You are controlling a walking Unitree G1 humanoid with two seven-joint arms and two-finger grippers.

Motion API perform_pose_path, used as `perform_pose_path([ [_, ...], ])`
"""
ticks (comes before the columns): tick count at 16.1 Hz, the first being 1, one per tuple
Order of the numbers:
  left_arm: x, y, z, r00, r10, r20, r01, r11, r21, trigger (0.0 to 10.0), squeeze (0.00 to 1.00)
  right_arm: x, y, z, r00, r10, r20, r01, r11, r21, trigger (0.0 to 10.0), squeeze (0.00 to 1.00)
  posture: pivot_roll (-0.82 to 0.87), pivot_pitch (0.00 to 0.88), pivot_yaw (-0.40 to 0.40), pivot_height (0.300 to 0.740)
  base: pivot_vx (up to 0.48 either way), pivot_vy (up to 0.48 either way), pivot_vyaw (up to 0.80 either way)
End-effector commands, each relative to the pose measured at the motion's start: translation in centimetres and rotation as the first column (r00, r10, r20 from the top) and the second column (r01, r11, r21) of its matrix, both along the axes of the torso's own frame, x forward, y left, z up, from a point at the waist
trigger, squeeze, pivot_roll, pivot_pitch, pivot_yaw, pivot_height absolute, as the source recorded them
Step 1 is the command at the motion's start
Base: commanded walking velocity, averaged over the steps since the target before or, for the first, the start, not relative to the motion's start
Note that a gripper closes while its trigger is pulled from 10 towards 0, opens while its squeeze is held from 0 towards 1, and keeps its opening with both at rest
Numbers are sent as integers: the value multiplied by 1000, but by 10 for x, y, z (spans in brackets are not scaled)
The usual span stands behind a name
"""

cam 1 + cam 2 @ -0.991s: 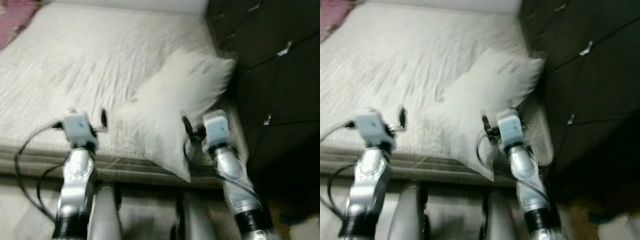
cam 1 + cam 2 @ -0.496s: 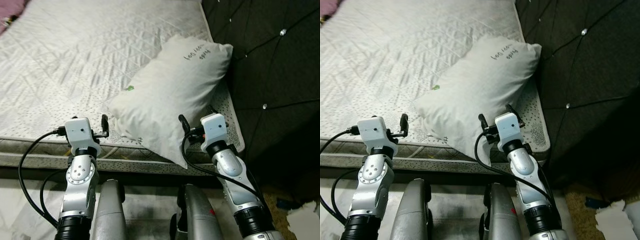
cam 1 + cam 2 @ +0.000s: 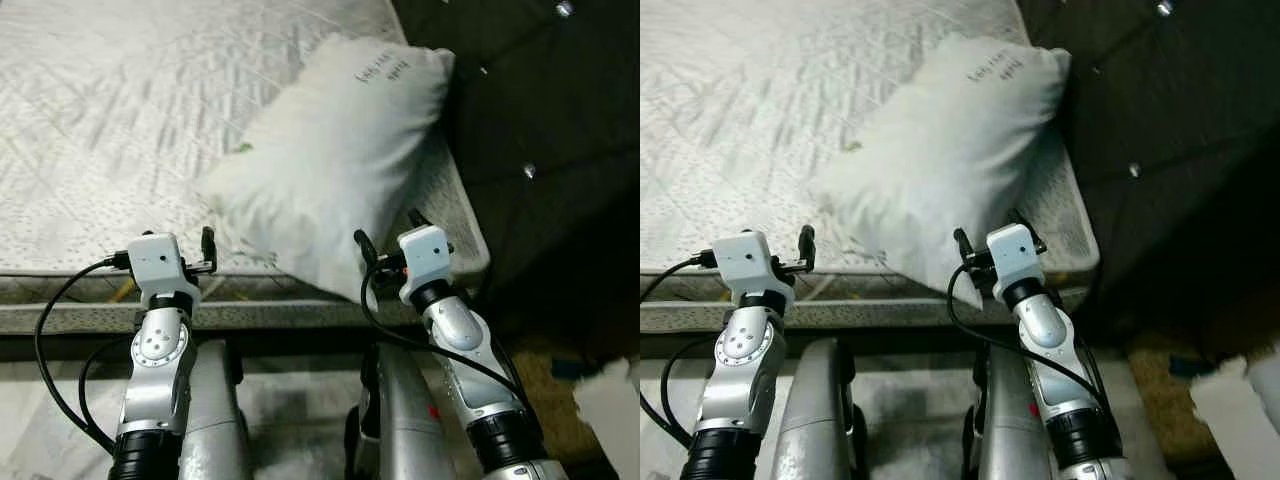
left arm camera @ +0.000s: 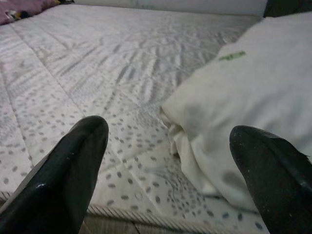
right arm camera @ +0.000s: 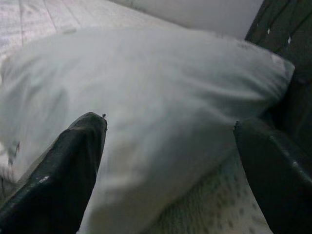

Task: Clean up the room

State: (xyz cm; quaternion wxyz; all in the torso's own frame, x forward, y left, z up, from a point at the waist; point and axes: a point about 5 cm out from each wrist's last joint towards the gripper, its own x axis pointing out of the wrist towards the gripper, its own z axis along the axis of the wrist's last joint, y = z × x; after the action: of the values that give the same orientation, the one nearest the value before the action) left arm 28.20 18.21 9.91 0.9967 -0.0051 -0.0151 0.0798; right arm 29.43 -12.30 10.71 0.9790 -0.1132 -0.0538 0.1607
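A home bedroom: bare quilted mattress [image 3: 120, 120], pillow [image 3: 330, 150], dark tufted headboard [image 3: 540, 120].

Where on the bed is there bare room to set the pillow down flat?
Bare mattress runs wide on the robot's left of the pillow, ahead of the left gripper. It is crowded on the right: the pillow lies against the dark headboard, with the right gripper open right before it.

Bare mattress [image 3: 150, 120] takes up most of the scene, white quilted top with a diamond stitch and little grey speckles, piped edge along the near side. Just right of the mattress there's a dark tufted headboard [image 3: 560, 110], button studs catching the light. Below the mattress edge the floor [image 3: 910, 400] looks pale, and down near the headboard's foot it's pretty shadowy, lighting's dim over there
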Motion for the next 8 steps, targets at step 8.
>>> perform_pose_path([
  [8, -7, 2, 6, 1000, 14, 0, -14, 1000, 7, 10000, 0, 17, 21, -7, 963, 195, -188, -197, 980, 8, 10000, 0, 83, 199, -36, 538, 0, 0, 0],
])
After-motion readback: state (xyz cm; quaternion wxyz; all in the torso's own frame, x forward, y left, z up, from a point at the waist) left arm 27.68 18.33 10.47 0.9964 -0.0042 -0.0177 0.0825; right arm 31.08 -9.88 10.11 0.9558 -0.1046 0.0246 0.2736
